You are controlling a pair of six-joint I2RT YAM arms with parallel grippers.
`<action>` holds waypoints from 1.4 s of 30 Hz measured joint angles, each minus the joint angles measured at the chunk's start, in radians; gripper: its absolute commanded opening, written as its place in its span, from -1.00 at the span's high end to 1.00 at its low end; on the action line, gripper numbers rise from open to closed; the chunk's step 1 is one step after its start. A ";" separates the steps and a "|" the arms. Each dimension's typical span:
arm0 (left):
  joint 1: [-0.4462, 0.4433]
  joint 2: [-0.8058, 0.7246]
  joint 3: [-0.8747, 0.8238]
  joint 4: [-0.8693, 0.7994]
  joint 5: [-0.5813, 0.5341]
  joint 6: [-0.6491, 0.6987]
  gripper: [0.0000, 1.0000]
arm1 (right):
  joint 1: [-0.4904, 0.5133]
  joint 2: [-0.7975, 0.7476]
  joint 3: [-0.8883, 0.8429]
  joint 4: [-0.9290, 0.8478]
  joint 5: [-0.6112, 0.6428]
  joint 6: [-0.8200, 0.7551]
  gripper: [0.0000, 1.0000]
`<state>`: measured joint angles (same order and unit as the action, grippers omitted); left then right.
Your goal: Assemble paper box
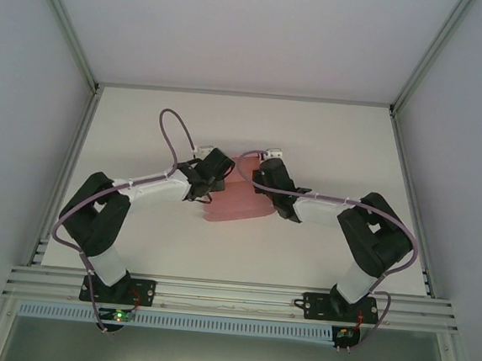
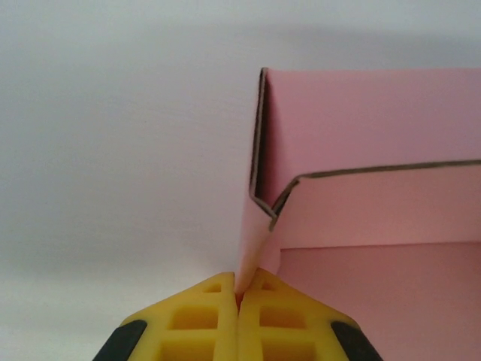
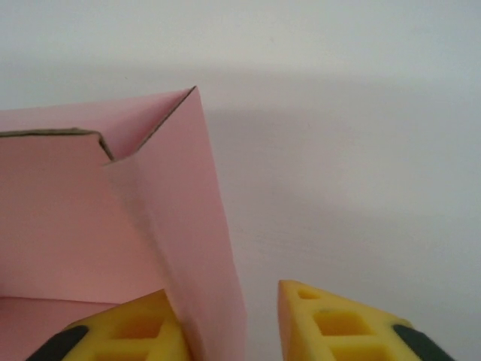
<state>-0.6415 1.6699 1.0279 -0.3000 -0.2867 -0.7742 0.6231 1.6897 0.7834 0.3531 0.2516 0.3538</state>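
The paper box (image 1: 237, 205) is pink card, partly folded, lying on the white table between my two arms. In the left wrist view its left side wall (image 2: 252, 233) stands upright and my left gripper (image 2: 239, 289) is shut on that wall's lower edge, yellow fingers (image 2: 199, 320) pressed together. Behind it a folded flap (image 2: 376, 210) leans over the box floor. In the right wrist view my right gripper (image 3: 223, 292) is open. The box's right wall (image 3: 188, 226) stands between the fingers, against the left finger (image 3: 135, 327) and apart from the right finger (image 3: 331, 320).
The white table (image 1: 337, 147) runs out to aluminium frame rails (image 1: 231, 296) at the near edge and to grey walls at the sides and back. Purple cables (image 1: 171, 128) loop above both arms.
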 measured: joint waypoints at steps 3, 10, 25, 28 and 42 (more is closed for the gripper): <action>0.004 -0.033 -0.033 0.022 0.006 0.030 1.00 | -0.019 0.000 -0.009 0.042 -0.042 -0.021 0.00; 0.011 -0.060 -0.062 0.052 0.009 0.063 1.00 | -0.039 -0.052 -0.046 0.064 -0.113 -0.068 -0.19; 0.035 -0.066 -0.087 0.011 -0.021 0.076 1.00 | -0.153 -0.092 -0.020 0.016 -0.481 -0.164 -0.33; 0.035 -0.068 -0.087 0.008 -0.020 0.080 1.00 | -0.137 -0.085 -0.008 0.009 -0.507 -0.187 -0.38; 0.035 -0.068 -0.088 0.008 -0.016 0.103 1.00 | -0.270 -0.139 -0.087 -0.005 -0.676 -0.212 -0.27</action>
<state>-0.6064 1.6016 0.9398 -0.2916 -0.3031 -0.6712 0.3534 1.5509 0.6960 0.3477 -0.4248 0.1417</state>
